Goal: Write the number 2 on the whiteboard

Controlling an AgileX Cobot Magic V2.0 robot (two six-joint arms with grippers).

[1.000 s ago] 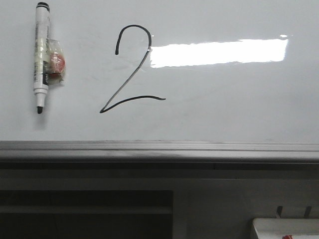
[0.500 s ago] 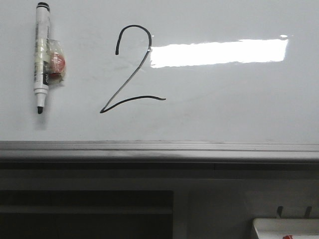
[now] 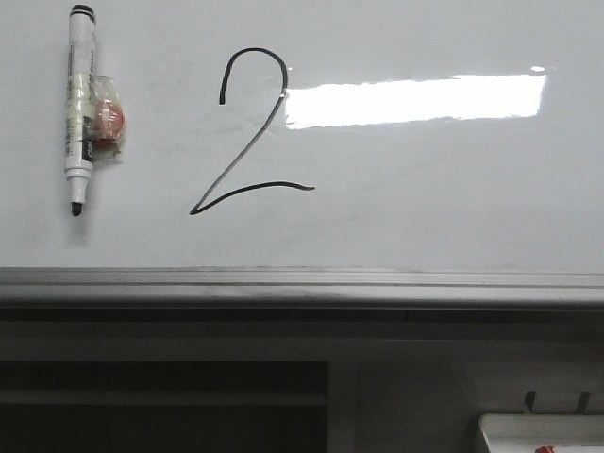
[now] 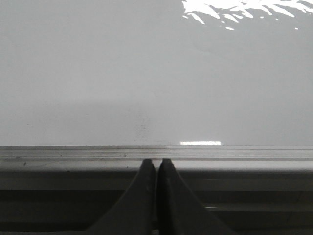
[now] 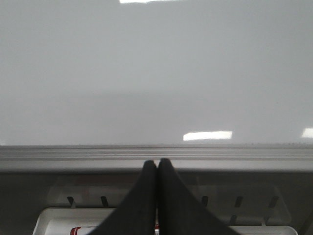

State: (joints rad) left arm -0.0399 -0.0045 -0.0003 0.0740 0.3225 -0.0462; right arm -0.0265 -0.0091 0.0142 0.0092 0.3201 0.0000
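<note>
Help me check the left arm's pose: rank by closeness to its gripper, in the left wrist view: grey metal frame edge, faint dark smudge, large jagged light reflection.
1. Grey metal frame edge, just beyond the left gripper tips.
2. Faint dark smudge, on the whiteboard just past the frame.
3. Large jagged light reflection, far across the board.

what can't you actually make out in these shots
- Marker label print: front view, too small to read.
- Red and clear bit beside the marker: front view, blurred, identity unclear.
- White tray: cut off by the frame edge in front view; in right wrist view the right gripper hides its middle.
</note>
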